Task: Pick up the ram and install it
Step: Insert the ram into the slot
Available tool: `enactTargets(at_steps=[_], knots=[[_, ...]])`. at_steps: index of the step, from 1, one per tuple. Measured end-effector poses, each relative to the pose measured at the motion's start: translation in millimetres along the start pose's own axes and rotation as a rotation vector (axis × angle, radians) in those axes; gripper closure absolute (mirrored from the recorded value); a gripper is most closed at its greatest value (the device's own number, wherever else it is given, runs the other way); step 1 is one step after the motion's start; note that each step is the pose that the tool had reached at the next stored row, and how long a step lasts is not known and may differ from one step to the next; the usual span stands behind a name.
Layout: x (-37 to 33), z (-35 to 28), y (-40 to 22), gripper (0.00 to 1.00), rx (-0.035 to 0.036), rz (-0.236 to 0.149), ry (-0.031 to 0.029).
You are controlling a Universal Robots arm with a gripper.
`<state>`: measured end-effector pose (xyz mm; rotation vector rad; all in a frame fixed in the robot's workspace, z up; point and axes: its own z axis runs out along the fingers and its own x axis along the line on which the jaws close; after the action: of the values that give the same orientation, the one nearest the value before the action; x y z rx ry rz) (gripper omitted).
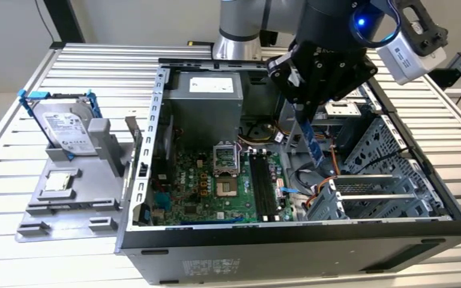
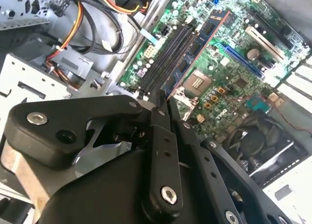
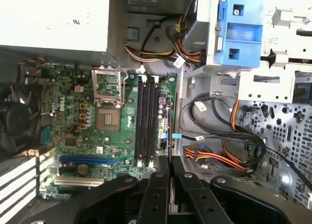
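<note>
Pinching the ram (image 1: 311, 141) by its upper end between narrow fingers (image 3: 157, 190) of the gripper (image 1: 301, 99), with only the stick's own thickness parting them. Dangling it slantwise inside the open computer case (image 1: 295, 231) — just beside the long black sockets (image 1: 264, 180), on the exterior view's right of them, above the orange and black cables (image 1: 326, 183), apparently touching neither. Not seated yet, with every socket seemingly bare in the first wrist view. Judged to be mid-carry toward a socket.

Could go wrong several ways from here. Might snag the free lower end on those cables, given their nearness. Might pivot in so short a grip, being held at one end only, and meet the socket askew — then jam or scrape the contacts if pressed. Might also come down on the motherboard (image 1: 202, 180) beside the slot rather than in it, being offset from the sockets now.
</note>
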<state>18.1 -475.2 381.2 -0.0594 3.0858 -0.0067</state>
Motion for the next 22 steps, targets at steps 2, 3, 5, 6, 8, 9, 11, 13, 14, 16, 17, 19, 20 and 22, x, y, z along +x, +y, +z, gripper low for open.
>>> enactTargets(at_steps=[2, 3, 5, 6, 8, 9, 11, 13, 14, 16, 17, 19, 20, 22], knots=[[0.0, 0.7, 0.0, 1.0, 0.0006, -0.002, -0.0325], [0.0, 2.6, 0.2, 1.0, 0.001, -0.002, -0.035], [0.2, 5.1, 0.6, 1.0, 0.0014, 0.0, -0.0313], [0.3, 6.4, 0.7, 1.0, 0.0014, 0.0, -0.0294], [0.3, 7.1, 0.8, 1.0, 0.001, 0.0, -0.0153], [0.4, 7.6, 0.8, 1.0, 0.0002, 0.0, -0.0118], [0.5, 9.4, 0.8, 1.0, 0.0001, 0.0, -0.012], [0.4, 12.0, 1.9, 1.0, 0.0004, -0.001, -0.0119], [0.0, 14.0, 3.7, 1.0, 0.0002, -0.001, -0.012], [-1.1, 17.8, 8.1, 1.0, 0.0001, 0.0, -0.012], [-1.7, 19.6, 9.8, 1.0, 0.0001, 0.0, -0.0119], [-2.7, 23.2, 12.1, 1.0, 0.0002, 0.0, -0.0119], [-3.0, 25.1, 13.2, 1.0, 0.0001, 0.0, -0.0119], [-3.3, 28.7, 15.0, 1.0, 0.0001, 0.0, -0.0115]])
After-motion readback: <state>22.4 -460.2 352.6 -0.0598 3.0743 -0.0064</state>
